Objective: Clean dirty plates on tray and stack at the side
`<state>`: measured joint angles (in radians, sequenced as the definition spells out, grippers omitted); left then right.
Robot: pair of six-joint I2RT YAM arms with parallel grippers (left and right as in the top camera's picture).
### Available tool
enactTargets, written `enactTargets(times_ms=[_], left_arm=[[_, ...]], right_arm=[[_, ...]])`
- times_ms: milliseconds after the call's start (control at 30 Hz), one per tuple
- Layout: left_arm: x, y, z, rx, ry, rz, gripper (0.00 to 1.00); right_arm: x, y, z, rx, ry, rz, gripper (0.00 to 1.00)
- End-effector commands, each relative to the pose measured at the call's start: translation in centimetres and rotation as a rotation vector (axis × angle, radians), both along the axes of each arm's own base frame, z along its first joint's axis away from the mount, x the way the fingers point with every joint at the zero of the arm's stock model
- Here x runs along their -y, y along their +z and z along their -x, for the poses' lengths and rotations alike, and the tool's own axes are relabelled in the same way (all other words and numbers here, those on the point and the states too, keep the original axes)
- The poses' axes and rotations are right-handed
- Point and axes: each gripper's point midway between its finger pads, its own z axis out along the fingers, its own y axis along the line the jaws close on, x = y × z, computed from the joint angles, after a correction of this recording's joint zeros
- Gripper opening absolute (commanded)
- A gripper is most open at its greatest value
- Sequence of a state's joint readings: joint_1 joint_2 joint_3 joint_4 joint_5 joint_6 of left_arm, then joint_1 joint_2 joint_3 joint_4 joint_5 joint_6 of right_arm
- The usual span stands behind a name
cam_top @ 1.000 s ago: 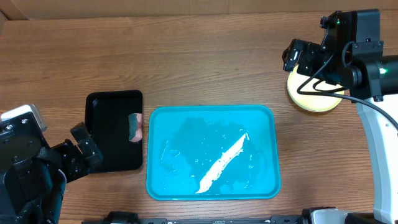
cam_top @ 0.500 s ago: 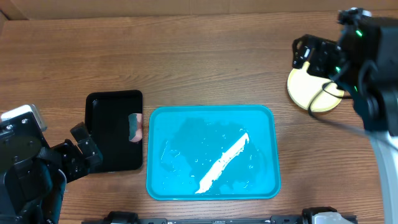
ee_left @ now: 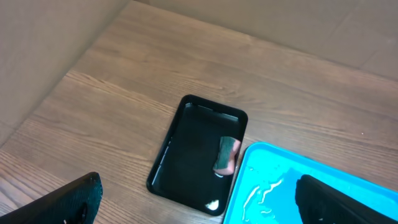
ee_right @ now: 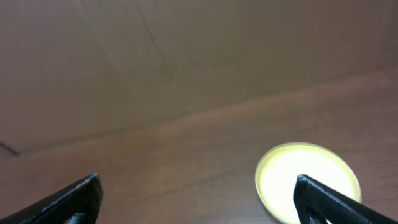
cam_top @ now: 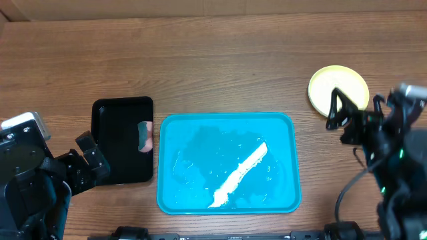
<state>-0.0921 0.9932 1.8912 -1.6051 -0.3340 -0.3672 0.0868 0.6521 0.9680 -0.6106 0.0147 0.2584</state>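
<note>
The turquoise tray lies at the table's middle front, wet, with a white glare streak and no plates on it; its corner shows in the left wrist view. A pale yellow plate rests on the table at the right rear, also seen by the right wrist camera. Whether other plates lie under it I cannot tell. My right gripper hangs open just in front of that plate, holding nothing. My left gripper stands open at the front left, empty.
A glossy black tray sits left of the turquoise one, with a green-and-pink sponge at its right edge; both show in the left wrist view, tray and sponge. A cardboard wall runs along the back.
My right arm has drawn back from over the yellow plate toward the table's front, leaving the plate uncovered. The left arm has not moved.
</note>
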Motion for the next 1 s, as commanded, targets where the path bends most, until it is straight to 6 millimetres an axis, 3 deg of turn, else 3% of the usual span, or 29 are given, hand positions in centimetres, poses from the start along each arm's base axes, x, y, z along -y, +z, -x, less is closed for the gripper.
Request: enactTargets(times_ms=[0, 500, 700, 967], left_arm=[[-0.2, 0.1, 0.1, 0.008, 0.019, 0.002, 1.0], [-0.2, 0.1, 0.1, 0.008, 0.019, 0.002, 1.0], [-0.2, 0.1, 0.1, 0.008, 0.019, 0.002, 0.99], [-0.2, 0.1, 0.1, 0.008, 0.019, 0.002, 1.0]], right_arm=[[0.0, -1.6, 1.3, 0.059, 0.001, -0.014, 1.0], [0.0, -4.8, 4.1, 0.388, 0.019, -0.086, 1.0], [0.0, -6.8, 4.3, 0.443, 0.021, -0.098, 1.0], [0.0, -7.7, 3.6, 0.488, 0.019, -0.104, 1.0]])
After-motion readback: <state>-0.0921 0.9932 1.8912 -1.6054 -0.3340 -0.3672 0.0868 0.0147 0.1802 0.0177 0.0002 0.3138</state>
